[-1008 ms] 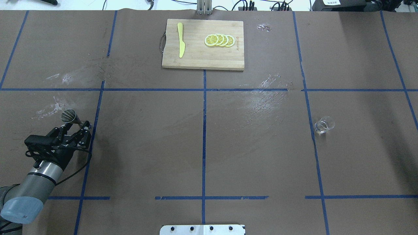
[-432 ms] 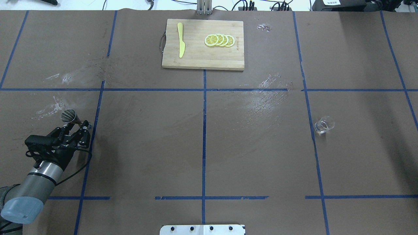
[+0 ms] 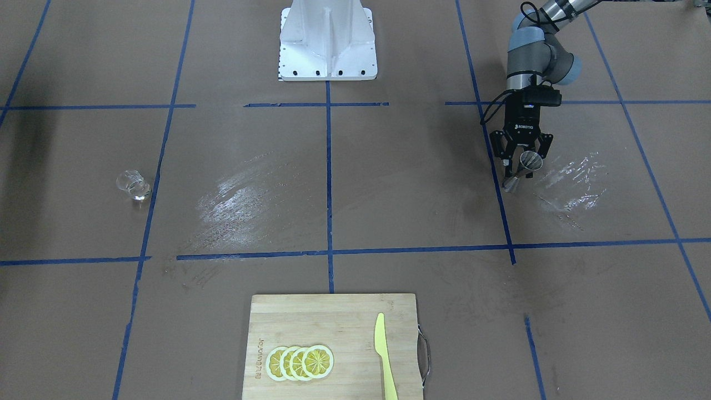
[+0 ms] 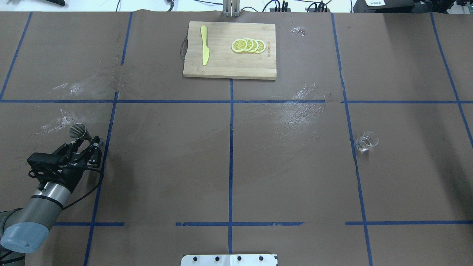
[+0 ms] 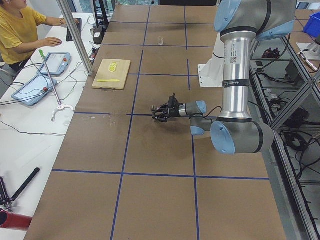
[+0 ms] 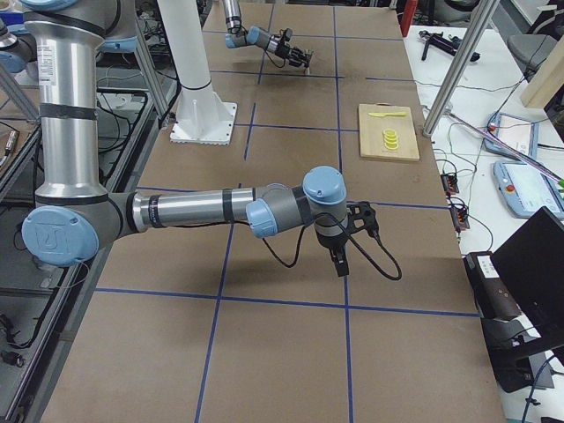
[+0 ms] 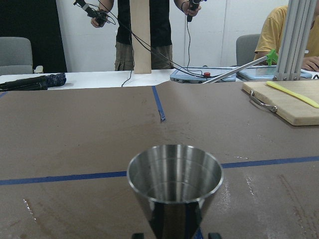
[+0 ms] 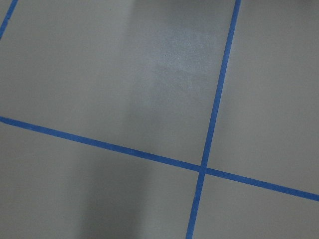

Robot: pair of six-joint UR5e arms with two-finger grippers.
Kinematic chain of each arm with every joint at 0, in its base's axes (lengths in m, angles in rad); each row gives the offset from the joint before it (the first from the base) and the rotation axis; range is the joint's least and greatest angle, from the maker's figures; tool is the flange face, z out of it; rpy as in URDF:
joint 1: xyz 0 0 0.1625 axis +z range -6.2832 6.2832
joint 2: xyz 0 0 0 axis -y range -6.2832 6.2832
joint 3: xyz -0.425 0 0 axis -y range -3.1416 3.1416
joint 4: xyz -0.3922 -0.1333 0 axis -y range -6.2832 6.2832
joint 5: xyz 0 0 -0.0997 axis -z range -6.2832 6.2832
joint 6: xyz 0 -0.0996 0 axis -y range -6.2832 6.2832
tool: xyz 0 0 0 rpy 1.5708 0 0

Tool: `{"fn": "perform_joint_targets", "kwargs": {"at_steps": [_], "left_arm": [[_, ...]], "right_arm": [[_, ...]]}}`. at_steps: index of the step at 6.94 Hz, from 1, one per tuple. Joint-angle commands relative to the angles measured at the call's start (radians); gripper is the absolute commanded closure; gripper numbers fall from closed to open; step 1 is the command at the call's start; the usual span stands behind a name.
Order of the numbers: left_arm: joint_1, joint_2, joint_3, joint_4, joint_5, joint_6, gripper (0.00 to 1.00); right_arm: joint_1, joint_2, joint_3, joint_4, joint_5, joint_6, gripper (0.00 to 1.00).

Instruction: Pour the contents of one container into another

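The metal jigger (image 4: pixel 78 131) stands upright at the table's left side, also seen in the front-facing view as the jigger (image 3: pixel 527 164). My left gripper (image 4: pixel 88 142) reaches in low and straddles its lower part. In the left wrist view the jigger (image 7: pixel 174 181) fills the centre, and a fingertip (image 7: pixel 138 235) shows on each side with a small gap, so the gripper is open. The clear cup (image 4: pixel 366 141) stands alone far to the right. My right gripper (image 6: pixel 342 251) shows only in the exterior right view, hanging over bare table; I cannot tell whether it is open or shut.
A wooden cutting board (image 4: pixel 221 68) at the far middle carries lemon slices (image 4: pixel 248 45) and a yellow knife (image 4: pixel 204 45). The robot's white base plate (image 3: pixel 328 39) sits at the near edge. Wet smears (image 4: pixel 295 114) mark the brown paper. People stand behind the far edge.
The left gripper's fingers have drawn in slightly around the jigger. The jigger and the clear cup have not moved.
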Motion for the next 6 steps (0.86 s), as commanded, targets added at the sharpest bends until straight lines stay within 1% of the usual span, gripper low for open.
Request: {"fn": "perform_joint_targets", "kwargs": {"at_steps": [1,2,3,4,6], "left_arm": [[0.0,-0.002,-0.002,-0.001,0.0,0.0,0.5],[0.0,-0.003,-0.002,-0.001,0.0,0.0,0.66],[0.001,-0.003,-0.004,-0.002,0.0,-0.003,0.91],[0.0,-0.003,-0.009,-0.004,0.0,-0.003,1.0],[-0.002,-0.002,-0.01,-0.053,0.002,0.002,1.0]], "right_arm": [[0.0,0.0,0.001,0.0,0.0,0.0,0.0],[0.0,0.0,0.001,0.001,0.0,0.0,0.0],[0.0,0.0,0.001,0.0,0.0,0.0,0.0],[0.0,0.0,0.001,0.001,0.0,0.0,0.0],[0.0,0.0,0.001,0.001,0.0,0.0,0.0]]}}
